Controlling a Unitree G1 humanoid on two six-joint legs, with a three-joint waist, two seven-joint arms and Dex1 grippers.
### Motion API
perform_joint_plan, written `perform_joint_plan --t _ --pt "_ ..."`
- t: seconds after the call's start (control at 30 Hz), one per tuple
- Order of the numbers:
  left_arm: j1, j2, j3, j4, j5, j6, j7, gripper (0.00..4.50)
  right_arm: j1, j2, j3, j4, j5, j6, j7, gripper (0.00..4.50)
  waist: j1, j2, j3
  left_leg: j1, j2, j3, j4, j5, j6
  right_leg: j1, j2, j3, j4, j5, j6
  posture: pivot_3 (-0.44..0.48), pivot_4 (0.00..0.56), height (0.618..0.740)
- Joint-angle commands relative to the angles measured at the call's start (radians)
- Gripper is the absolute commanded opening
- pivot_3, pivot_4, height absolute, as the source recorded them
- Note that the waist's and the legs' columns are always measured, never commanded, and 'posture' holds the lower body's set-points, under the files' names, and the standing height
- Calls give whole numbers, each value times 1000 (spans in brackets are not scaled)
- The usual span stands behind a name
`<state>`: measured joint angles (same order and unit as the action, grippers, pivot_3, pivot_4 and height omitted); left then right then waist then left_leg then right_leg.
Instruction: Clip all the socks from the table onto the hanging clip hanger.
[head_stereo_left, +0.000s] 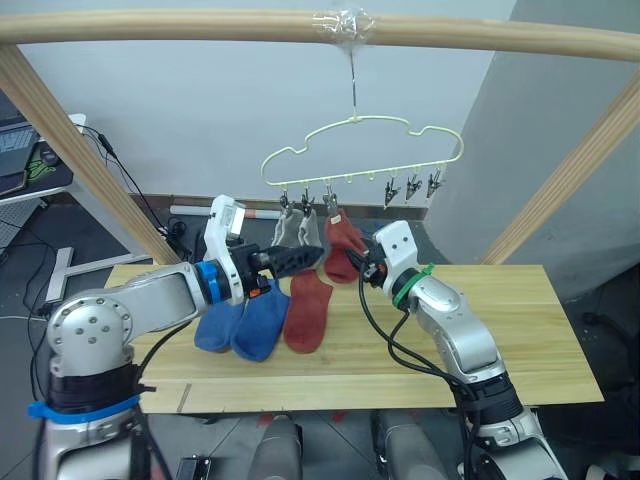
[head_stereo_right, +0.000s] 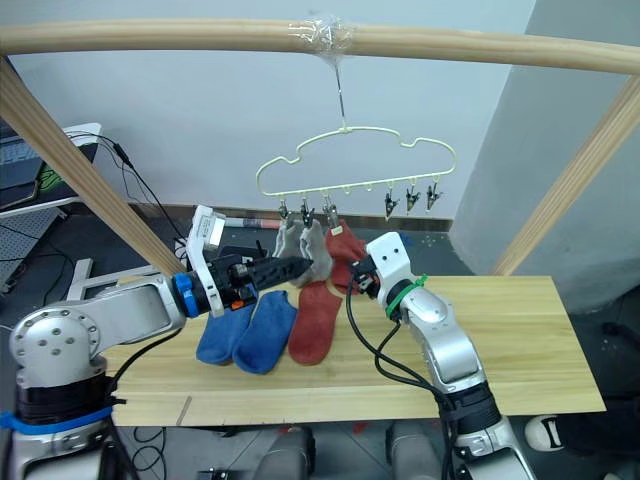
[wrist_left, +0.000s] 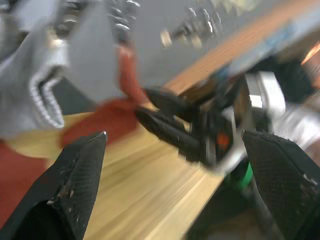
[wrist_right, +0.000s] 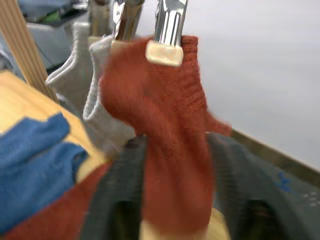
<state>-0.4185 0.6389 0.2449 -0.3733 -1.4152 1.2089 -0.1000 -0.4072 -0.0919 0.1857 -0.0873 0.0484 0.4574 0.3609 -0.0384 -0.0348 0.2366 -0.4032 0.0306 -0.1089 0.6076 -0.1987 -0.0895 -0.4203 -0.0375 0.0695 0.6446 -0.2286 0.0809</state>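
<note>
Silver arms, blue band, green band

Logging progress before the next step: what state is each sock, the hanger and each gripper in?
Two grey socks: clipped, hanging.
Hanging red sock: clipped, between right gripper fingers.
Other red sock: flat on table.
Two blue socks: on table.
Clip hanger: three clips free.
Left gripper: open.

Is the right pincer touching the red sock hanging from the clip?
Touching. In the right wrist view the hanging red sock runs down between the right pincer, its two dark fingers pressed against the fabric on either side.
</note>
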Motion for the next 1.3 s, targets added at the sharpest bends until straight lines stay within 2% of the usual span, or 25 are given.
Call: perform_joint_plan --t 0.03,0.1,0.17,0.33,0.43,0.53,0.73,0.83,1.3 --pt "50 40 -68 -122 204 -142 -147 4500 18 0 -36 -38 29 3 -10 3146 7 0 0 0 0 0 0 0 0 0 0 0 0 0 0 81 198 740" --pt "88 51 -110 -155 341 -253 -212 4500 51 -5 -46 -74 20 21 -37 3867 12 0 0 0 0 0 -1 0 0 0 0 0 0 0 -1 86 198 740" --pt "111 55 -136 -161 422 -319 -265 4500 66 -9 -50 -95 8 29 -57 4465 13 0 0 0 0 0 -1 0 0 -1 0 0 -1 -1 -1 91 198 740" --pt "146 66 -209 -140 674 -563 -412 4500 84 11 -104 -231 31 87 -127 4465 13 1 1 -2 0 1 -2 0 0 -3 0 0 -1 -1 -1 91 201 740" --pt "130 45 -211 -100 721 -625 -459 4500 61 29 -122 -272 -1 107 -195 3896 12 1 1 -2 1 1 -2 0 0 -4 0 0 -1 -1 -1 84 198 740" --pt "115 38 -217 -77 758 -662 -508 4500 32 14 -99 -265 -33 118 -210 2885 11 1 1 -3 1 1 -2 0 0 -4 0 0 -1 -1 -1 84 198 740" --pt "92 13 -217 -58 783 -668 -543 4500 -18 34 -119 -232 -15 110 -224 2885 9 1 1 -5 1 0 -2 0 0 -5 0 0 -1 -1 -1 74 182 740" --pt "87 6 -209 -66 789 -661 -546 4500 -36 43 -124 -211 -9 112 -226 2302 9 1 1 -5 1 0 -2 0 0 -5 0 0 -1 -1 -1 74 182 740" --pt "63 -7 -185 -69 803 -653 -542 4500 -97 86 -145 -142 14 97 -255 2302 10 1 0 -5 1 0 -2 0 0 -5 0 -1 0 0 -1 106 165 740"
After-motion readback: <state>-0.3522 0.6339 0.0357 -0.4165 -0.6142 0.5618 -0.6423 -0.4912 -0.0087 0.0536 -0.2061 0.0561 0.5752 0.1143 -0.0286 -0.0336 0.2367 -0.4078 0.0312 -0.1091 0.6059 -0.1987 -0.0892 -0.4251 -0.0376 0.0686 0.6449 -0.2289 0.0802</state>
